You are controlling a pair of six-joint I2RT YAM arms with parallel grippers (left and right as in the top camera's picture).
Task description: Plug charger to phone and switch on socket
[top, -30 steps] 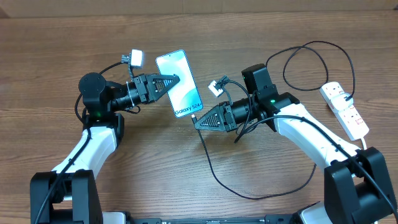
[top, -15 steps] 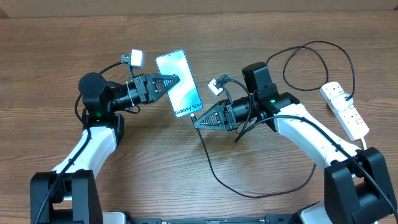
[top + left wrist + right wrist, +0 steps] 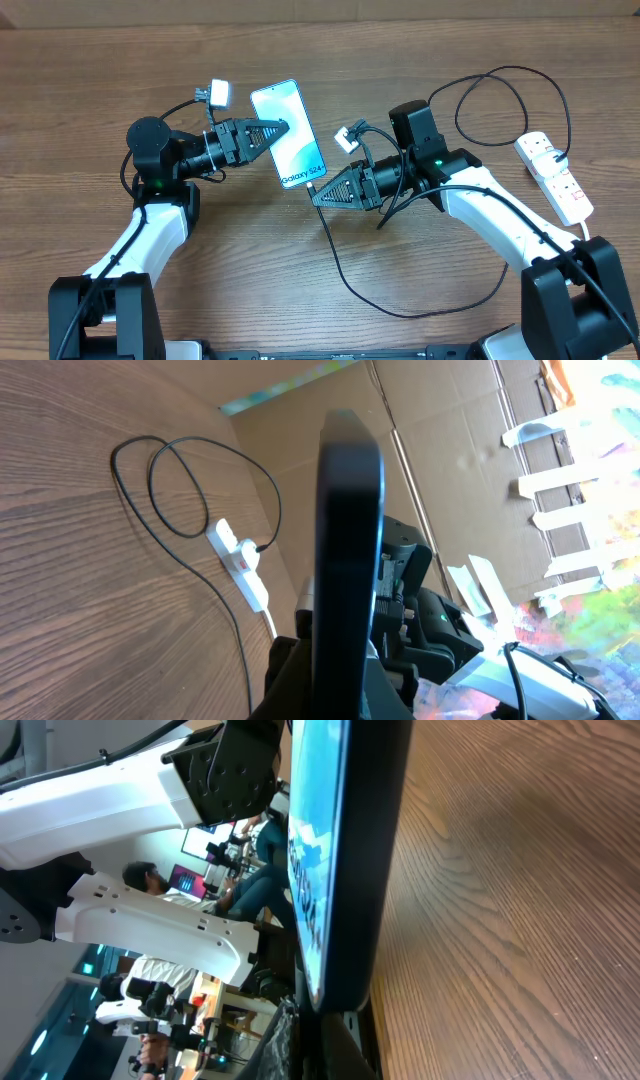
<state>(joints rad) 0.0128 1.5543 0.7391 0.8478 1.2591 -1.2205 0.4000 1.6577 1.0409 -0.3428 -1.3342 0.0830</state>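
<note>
The phone [image 3: 288,133] with its light blue "Galaxy S24+" screen is held off the table, tilted. My left gripper [image 3: 276,130] is shut on the phone's left edge; the left wrist view shows the phone [image 3: 350,540] edge-on between the fingers. My right gripper [image 3: 318,192] is shut on the plug of the black charger cable [image 3: 345,275] and presses it at the phone's bottom edge [image 3: 345,870]. The plug tip itself sticks out past the fingers. The white socket strip [image 3: 553,177] lies at the far right, also in the left wrist view [image 3: 240,560].
The black cable loops on the table near the strip [image 3: 500,100] and sweeps along the front [image 3: 430,312]. A thick white cord [image 3: 584,228] leaves the strip. Cardboard walls [image 3: 440,450] stand behind the table.
</note>
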